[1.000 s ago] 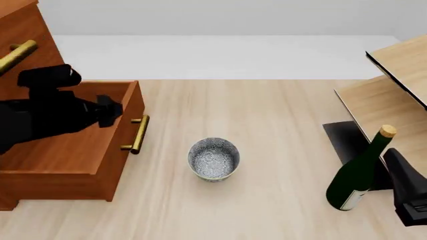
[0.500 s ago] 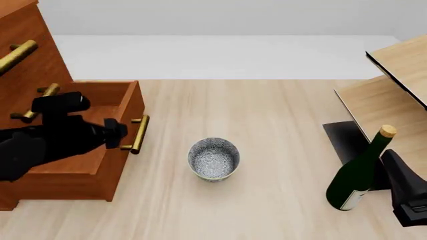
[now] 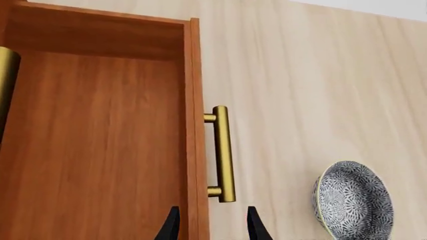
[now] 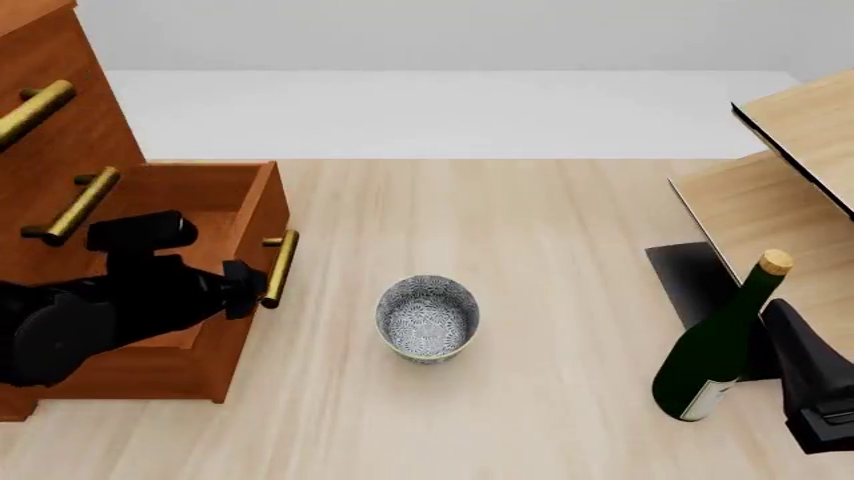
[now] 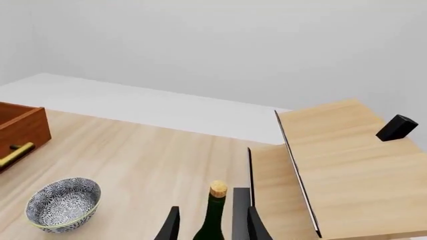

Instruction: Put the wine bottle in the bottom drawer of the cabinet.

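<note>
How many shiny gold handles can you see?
3: one on the open bottom drawer, two on the cabinet fronts above. Others may be hidden.

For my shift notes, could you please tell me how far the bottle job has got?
Done: the bottom drawer stands pulled out of the cabinet. In hand: the left gripper hangs open over the drawer's front edge by its handle; the right gripper sits open beside the upright wine bottle. Left: grasping the bottle and placing it inside.

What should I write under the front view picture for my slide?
Left gripper by the open bottom drawer's handle; wine bottle waits upright on the table.
</note>
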`<state>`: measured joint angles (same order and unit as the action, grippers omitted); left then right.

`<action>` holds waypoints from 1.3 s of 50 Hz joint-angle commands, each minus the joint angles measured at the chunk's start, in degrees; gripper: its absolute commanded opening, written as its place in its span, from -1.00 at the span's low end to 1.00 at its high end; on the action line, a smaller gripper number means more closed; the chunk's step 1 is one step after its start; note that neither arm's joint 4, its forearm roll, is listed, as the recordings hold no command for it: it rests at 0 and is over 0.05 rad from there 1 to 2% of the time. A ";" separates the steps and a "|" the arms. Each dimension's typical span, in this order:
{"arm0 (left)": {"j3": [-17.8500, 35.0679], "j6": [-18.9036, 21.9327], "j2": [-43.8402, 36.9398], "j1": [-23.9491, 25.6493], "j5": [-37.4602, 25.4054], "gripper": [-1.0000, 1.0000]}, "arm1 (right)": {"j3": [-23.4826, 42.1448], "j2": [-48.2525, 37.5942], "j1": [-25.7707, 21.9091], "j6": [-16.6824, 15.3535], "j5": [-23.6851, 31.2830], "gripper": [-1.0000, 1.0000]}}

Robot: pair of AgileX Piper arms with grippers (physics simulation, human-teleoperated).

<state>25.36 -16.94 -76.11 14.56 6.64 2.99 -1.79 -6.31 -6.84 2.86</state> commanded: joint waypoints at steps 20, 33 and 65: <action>-0.73 -1.02 -3.64 2.50 3.73 1.00 | 0.10 0.10 -0.04 0.11 0.17 1.00; -0.45 -1.82 -3.24 4.55 3.41 1.00 | 0.27 0.30 -0.14 -0.01 0.53 1.00; -0.06 -4.60 -5.65 9.00 5.91 1.00 | 0.41 0.66 -0.06 0.19 1.07 1.00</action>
<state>25.08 -17.44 -80.66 19.82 11.45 3.34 -1.28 -6.38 -6.68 3.71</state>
